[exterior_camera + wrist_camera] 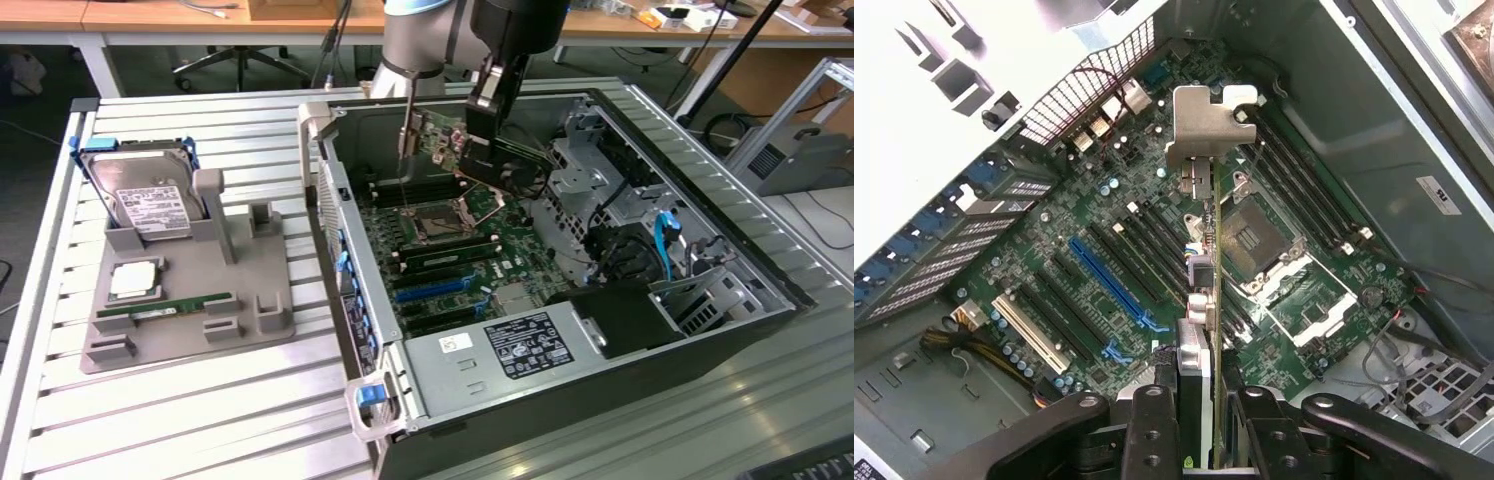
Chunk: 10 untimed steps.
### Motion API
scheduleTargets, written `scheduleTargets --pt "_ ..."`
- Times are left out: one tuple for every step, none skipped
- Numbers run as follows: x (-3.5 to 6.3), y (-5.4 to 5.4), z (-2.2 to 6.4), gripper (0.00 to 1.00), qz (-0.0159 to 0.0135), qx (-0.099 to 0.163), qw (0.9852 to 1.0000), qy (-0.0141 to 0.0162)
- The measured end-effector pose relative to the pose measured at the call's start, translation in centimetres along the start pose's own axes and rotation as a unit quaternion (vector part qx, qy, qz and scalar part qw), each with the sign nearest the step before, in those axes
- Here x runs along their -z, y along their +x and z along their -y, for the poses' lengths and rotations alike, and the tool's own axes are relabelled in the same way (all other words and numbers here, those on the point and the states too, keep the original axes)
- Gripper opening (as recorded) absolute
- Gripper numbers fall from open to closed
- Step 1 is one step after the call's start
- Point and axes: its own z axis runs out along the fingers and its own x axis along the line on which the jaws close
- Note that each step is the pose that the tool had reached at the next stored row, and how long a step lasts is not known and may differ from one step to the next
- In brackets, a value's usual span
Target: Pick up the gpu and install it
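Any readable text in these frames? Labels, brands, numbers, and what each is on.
Nothing can be read.
Hard drive, white label: print too small.
Power supply, black and white label: print too small.
White sticker beside that label: blurred.
Case wall sticker: too small.
Gpu: no legible marking.

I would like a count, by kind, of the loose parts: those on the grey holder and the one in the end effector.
gpu: 1
hard drive: 1
CPU: 1
RAM stick: 1
Total: 4
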Motion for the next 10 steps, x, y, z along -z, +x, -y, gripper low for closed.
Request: scheduleTargets --pt "0.0 0.0 0.0 0.27 0.0 0.001 1.0 0.0001" --pt "-0.01 0.0 0.0 0.27 0.0 0.002 1.0 0.0001" --pt "-0.01 0.0 0.0 0.27 0.0 0.004 1.0 0.0" --pt "-0.01 0.0 0.0 0.27 0.0 0.005 1.0 0.0001" --pt "-0.01 0.0 0.0 0.27 0.0 0.006 1.0 0.0001" --pt "-0.01 0.0 0.0 0.27 -0.0001 0.008 1.0 0.0002" --pt "-0.01 0.0 0.0 0.27 -0.0001 0.009 1.0 0.0002" --pt "-0.01 0.0 0.01 0.27 -0.0002 0.01 1.0 0.0003" --pt "-0.01 0.0 0.01 0.27 -0.0002 0.011 0.9999 0.0003" --pt "-0.02 0.0 0.0 0.27 -0.0002 0.012 0.9999 0.0004"
